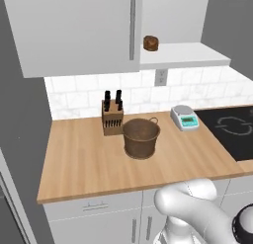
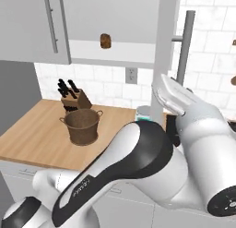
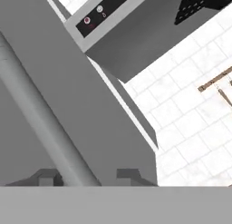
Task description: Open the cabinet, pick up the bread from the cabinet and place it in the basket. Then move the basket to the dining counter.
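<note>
While the cabinet (image 1: 74, 30) stands with its right door (image 2: 167, 51) swung out edge-on in the right base view, its silver bar handle (image 2: 184, 47) runs vertically just ahead of the arm's white wrist. Seen from the hand camera, that handle (image 3: 41, 128) passes as a thick grey bar between the two dark finger tips (image 3: 47, 177) at the bottom, with the door's grey face behind it; the jaws sit either side of the bar, but whether they press on it cannot be told. Inside the opened compartment, the bread (image 1: 150, 43) rests on the white shelf (image 1: 188, 54), near its left end and close to the closed left door; from the right base camera the small brown loaf (image 2: 105, 41) shows at the back of the same shelf. Below, on the wood bench (image 1: 99, 164) backed by white tiles, the basket (image 1: 141, 137) stands upright near the middle, its small loop handle turned toward the wall. A knife block (image 1: 112, 117) with black-handled knives stands just behind and to the left of the basket, close to it. A small kitchen scale (image 1: 184, 117) with a green display lies to the right of the basket, beside the black hob (image 1: 232, 129). A wall socket (image 1: 160, 77) sits in the tiles under the shelf.
</note>
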### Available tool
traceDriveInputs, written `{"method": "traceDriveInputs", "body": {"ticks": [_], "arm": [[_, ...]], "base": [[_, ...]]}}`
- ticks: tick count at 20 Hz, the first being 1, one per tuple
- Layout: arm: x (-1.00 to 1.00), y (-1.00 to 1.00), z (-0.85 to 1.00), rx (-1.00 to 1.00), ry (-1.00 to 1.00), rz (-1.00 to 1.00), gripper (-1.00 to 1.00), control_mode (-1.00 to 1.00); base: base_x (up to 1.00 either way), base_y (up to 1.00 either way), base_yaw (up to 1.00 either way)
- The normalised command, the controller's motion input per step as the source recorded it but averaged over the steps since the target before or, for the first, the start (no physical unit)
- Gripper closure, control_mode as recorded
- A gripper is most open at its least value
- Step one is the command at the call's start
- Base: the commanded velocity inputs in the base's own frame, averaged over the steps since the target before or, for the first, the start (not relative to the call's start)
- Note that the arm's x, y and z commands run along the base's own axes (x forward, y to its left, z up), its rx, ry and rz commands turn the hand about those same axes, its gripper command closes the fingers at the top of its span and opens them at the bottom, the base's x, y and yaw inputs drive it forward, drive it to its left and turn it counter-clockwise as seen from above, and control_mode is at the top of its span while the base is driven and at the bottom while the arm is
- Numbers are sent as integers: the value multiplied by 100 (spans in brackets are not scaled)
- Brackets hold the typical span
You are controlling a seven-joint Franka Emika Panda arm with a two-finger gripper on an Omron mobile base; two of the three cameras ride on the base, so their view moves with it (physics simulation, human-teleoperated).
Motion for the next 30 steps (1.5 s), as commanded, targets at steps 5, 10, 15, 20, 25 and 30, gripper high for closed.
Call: {"method": "traceDriveInputs", "body": {"ticks": [5,10,15,20,25,30], "arm": [[-97,0,-9,-2,-59,-25,100,-100],[-100,32,-35,-3,-47,-8,100,-100],[-100,100,-100,-6,-61,-6,100,-100],[-73,100,-100,-13,-66,-12,100,-100],[-11,100,-76,-24,-60,-17,100,-100],[39,100,-20,-29,-26,-20,100,-100]], "base": [[0,0,0],[0,0,0],[0,0,0],[0,0,0],[0,0,0],[0,0,0]]}}
